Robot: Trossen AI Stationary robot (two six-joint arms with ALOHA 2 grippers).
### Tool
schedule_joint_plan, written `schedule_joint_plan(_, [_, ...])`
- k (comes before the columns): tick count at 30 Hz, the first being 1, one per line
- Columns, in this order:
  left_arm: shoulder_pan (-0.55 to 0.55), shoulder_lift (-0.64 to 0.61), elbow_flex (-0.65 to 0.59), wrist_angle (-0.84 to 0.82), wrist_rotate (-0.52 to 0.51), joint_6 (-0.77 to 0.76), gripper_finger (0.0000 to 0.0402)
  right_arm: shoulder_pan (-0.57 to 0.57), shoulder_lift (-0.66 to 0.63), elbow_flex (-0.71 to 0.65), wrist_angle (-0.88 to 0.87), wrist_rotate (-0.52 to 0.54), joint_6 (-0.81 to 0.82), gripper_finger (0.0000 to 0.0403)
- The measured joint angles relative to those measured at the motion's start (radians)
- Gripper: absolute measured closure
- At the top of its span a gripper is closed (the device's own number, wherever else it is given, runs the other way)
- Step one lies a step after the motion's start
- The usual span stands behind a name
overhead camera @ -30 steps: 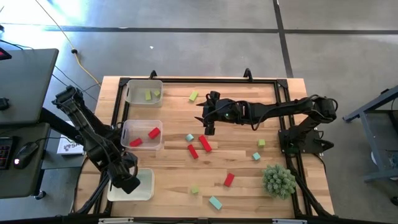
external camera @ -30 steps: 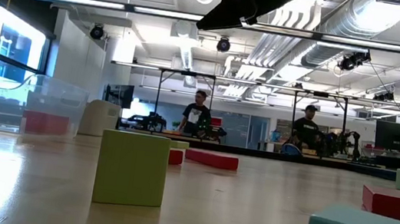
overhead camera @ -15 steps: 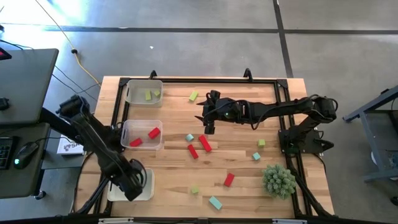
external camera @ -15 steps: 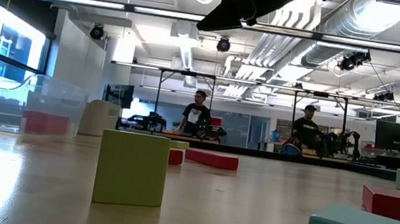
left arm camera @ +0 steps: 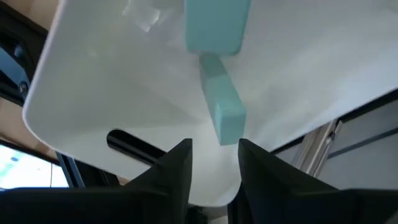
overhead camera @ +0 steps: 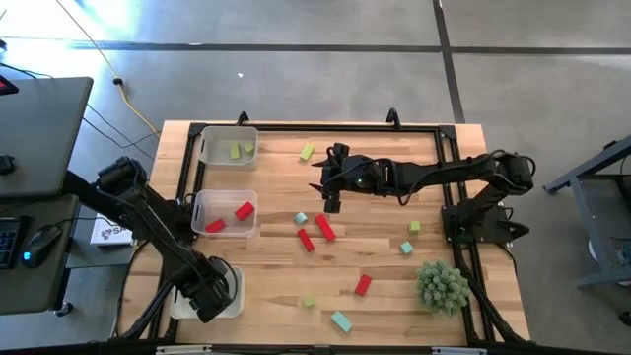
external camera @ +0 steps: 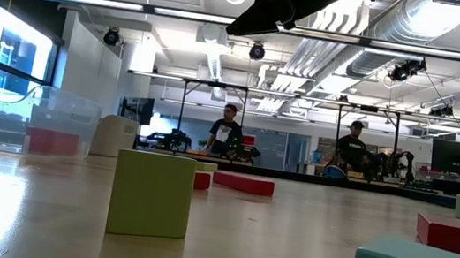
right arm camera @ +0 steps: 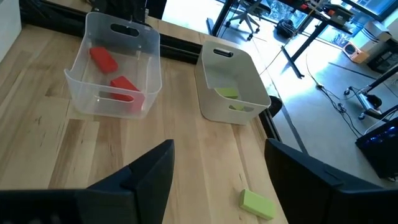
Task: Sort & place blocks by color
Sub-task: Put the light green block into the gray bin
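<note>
My left gripper (left arm camera: 214, 152) points down into the white bin (overhead camera: 237, 296) at the table's near left corner. Its fingers stand apart. Just past their tips lies a teal bar (left arm camera: 222, 112), with a second teal block (left arm camera: 214, 25) farther in. My right gripper (right arm camera: 219, 149) hovers open above the table's middle (overhead camera: 330, 197), with nothing between its fingers. Red blocks (overhead camera: 324, 228), teal blocks (overhead camera: 406, 248) and yellow-green blocks (overhead camera: 307, 153) lie scattered on the wood. The middle bin (overhead camera: 225, 212) holds red blocks. The far bin (overhead camera: 229, 146) holds yellow-green ones.
A spiky green plant ball (overhead camera: 442, 286) sits at the near right corner. A black frame (overhead camera: 315, 126) runs along the table's edges. In the low view a yellow-green cube (external camera: 150, 194) stands close up, and two people (external camera: 228, 133) are in the room beyond.
My left gripper has sunk lower into the near left bin and tipped more steeply downward, its arm folding in toward the table. My right arm and the blocks on the table have kept still.
</note>
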Motion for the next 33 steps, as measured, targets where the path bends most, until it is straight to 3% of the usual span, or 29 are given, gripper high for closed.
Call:
schedule_joint_plan(10, [0.044, -0.009, 0.053, -0.004, 0.003, 0.090, 0.0276, 0.000, 0.000, 0.000, 0.000, 0.000, -0.001, 0.0164])
schedule_joint_plan(23, [0.153, -0.016, 0.168, -0.216, -0.181, 0.270, 0.0275, 0.000, 0.000, 0.000, -0.001, 0.052, 0.125, 0.0164])
schedule_joint_plan(33, [0.236, -0.149, 0.213, -0.253, -0.302, 0.307, 0.0275, -0.007, 0.000, 0.000, -0.142, 0.091, 0.299, 0.0164])
